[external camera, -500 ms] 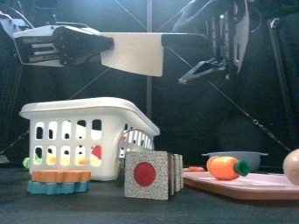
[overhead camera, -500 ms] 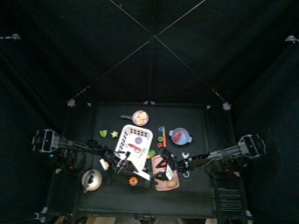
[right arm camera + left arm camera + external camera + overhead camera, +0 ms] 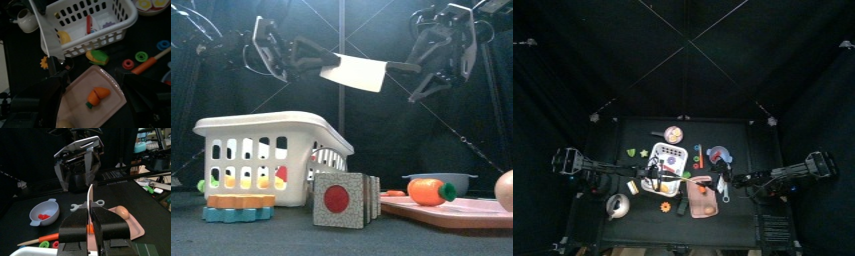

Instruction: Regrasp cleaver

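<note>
The cleaver [image 3: 358, 72] hangs in the air above the basket, its white blade tilted and its dark handle pointing right. My left gripper [image 3: 305, 52] is shut on it from the left. In the left wrist view the blade [image 3: 90, 203] stands edge-on between the left gripper's [image 3: 90, 217] jaws. My right gripper [image 3: 438, 55] is open and empty, apart from the handle on the right; it also faces the left wrist camera [image 3: 80, 165]. In the right wrist view the blade [image 3: 45, 42] shows as a thin pale strip beyond the right gripper's [image 3: 90, 90] spread jaws.
A white basket [image 3: 265, 148] with toys stands below at the left. A block with a red dot [image 3: 342, 198] stands in front. A pink cutting board [image 3: 452, 212] with a carrot piece [image 3: 98, 95] and a grey bowl [image 3: 438, 180] are at the right.
The right gripper has drawn back to the right, away from the cleaver's handle. The left gripper has turned, so the blade is now tilted and further right.
</note>
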Controlling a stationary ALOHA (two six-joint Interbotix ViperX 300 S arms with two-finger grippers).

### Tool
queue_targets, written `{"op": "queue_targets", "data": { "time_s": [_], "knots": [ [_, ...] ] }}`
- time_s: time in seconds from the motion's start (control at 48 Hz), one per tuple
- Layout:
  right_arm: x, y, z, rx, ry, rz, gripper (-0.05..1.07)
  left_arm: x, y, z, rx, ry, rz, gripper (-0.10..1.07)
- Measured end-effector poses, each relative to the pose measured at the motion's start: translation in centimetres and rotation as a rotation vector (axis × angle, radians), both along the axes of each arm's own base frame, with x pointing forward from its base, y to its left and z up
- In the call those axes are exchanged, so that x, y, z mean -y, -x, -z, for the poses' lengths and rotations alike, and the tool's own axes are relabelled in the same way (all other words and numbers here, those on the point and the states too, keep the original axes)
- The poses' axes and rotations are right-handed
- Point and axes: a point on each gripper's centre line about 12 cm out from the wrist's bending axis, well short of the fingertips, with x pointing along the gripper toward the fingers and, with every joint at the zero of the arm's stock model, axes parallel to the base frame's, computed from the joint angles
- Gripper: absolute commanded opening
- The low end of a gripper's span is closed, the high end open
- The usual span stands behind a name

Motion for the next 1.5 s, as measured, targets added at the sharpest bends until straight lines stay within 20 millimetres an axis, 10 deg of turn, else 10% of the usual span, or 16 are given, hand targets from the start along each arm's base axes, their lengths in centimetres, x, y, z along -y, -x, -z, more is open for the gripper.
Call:
{"op": "queue_targets", "data": {
  "time_s": [0.562,1.125,1.5],
  "knots": [
    [0.5,4.1,-0.3,0.027,-0.017,0.043,1.04,0.4,-6.4,0.6,-0.033,0.075,-0.036,0.40],
    [0.6,5.4,-6.4,-0.336,0.078,-0.025,1.04,0.4,-6.8,1.3,-0.050,0.083,-0.043,0.40],
    [-0.6,4.8,-1.5,-0.230,0.105,-0.207,1.03,0.4,-6.8,1.5,-0.054,0.101,-0.052,0.40]
  ]
}}
